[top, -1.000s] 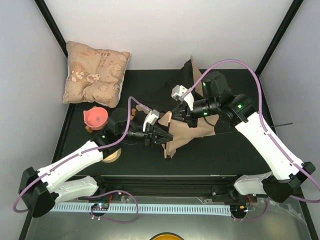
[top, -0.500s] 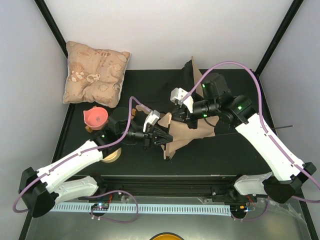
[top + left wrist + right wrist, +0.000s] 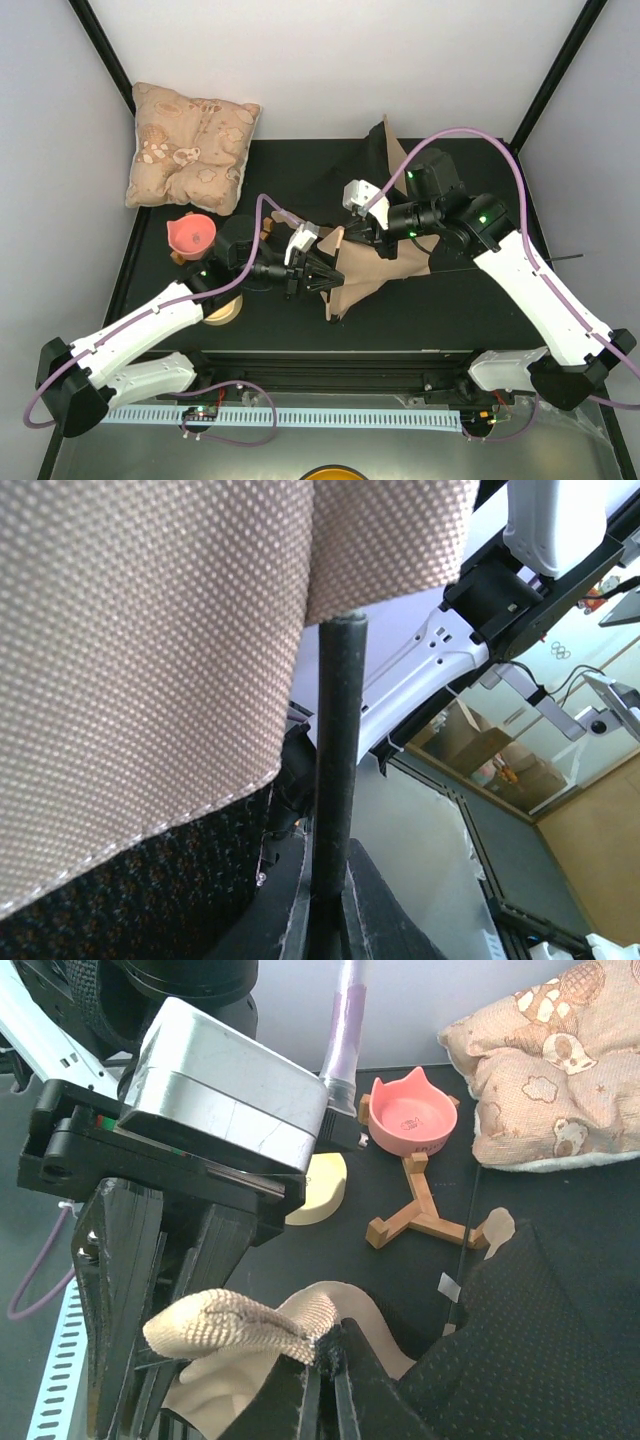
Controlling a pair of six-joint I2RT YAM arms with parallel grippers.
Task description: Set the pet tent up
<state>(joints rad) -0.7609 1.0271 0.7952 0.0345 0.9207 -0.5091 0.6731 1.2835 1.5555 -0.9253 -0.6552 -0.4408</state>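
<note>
The tent (image 3: 385, 262) lies crumpled in the middle of the surface (image 3: 460, 300). The left gripper (image 3: 325, 910) is clamped on its pole (image 3: 335, 760). The right gripper (image 3: 325, 1365) pinches the tent's tan edge.

White-shelled arms (image 3: 150, 325), black joints, green lights, looping purple cables (image 3: 470, 133), black left hand (image 3: 322, 280) and right hand (image 3: 350, 235).

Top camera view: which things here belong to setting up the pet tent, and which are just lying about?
Belongs to the job: pet tent; its black pole.
Just lying about: beige cushion; pink bowl; wooden stand; pale round disc.
</note>
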